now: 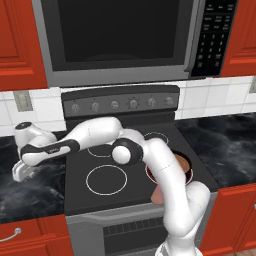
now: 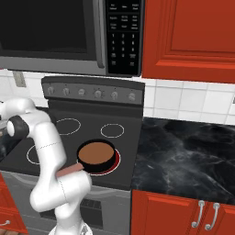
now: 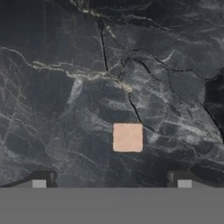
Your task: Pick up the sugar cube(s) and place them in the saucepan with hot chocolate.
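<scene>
A black stove (image 1: 120,170) with four ringed burners stood between dark marble counters (image 2: 183,156). Above it hung a microwave (image 1: 125,35), flanked by red cabinets (image 2: 188,36); white tile (image 2: 183,103) backed it, red drawers (image 1: 25,237) sat below.

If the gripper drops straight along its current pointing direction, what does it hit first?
Most likely the tiny pale tan-pink sugar cube on the black marble counter. It lies ahead between the open gripper fingertips, slightly right of centre. Depth is unclear, so the fingertips might reach bare counter beside it.
</scene>
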